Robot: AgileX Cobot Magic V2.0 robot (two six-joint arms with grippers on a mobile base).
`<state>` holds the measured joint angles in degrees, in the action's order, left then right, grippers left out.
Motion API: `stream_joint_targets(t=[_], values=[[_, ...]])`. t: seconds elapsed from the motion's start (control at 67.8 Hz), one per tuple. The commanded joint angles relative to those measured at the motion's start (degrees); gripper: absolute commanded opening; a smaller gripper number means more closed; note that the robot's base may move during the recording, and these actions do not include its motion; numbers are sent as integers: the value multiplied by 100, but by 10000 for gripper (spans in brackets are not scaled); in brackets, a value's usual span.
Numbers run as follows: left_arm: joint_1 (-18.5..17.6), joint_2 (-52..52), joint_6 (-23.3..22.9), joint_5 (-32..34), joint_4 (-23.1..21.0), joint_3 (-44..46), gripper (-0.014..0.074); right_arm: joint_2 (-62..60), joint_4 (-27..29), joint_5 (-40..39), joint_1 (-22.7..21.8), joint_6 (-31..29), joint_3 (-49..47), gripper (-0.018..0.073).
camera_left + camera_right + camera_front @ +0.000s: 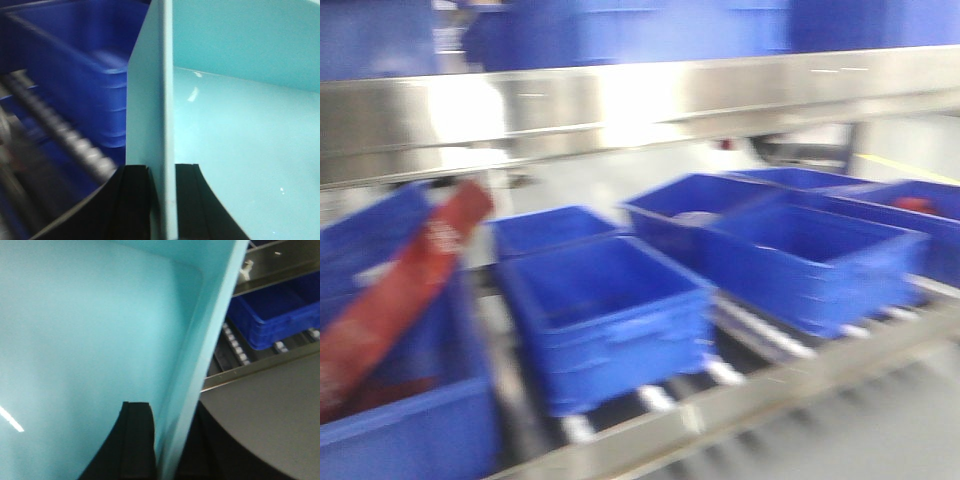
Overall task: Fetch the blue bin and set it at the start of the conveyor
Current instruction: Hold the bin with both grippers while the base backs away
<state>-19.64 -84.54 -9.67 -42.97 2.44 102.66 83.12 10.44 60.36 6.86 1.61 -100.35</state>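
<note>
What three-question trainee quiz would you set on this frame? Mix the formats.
1. True or false: the left gripper and right gripper each clamp a wall of the blue bin.
2. The dark blue bins sit on: A) a roller rack; B) a wooden table; C) bare floor.
3. What colour is the long item at the front view's left?
Key: 1 true; 2 A; 3 red.

The blue bin [240,125] is smooth, glossy plastic. The dark blue bins [610,320] are ribbed plastic, duller. The shelf rail [620,105] is shiny metal. The left gripper [161,200] has 2 matt black pads [134,200], possibly rubber.
</note>
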Motion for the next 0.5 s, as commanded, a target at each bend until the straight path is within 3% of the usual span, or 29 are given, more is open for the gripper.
stream_joint_targets(t=[0.0,0.487], values=[[23,126,-109,524,-65,78,-111,-75,-207,56,-46,-161,-34,-151],[23,126,-109,524,-65,78,-111,-75,-207,56,-46,-161,-34,-151]])
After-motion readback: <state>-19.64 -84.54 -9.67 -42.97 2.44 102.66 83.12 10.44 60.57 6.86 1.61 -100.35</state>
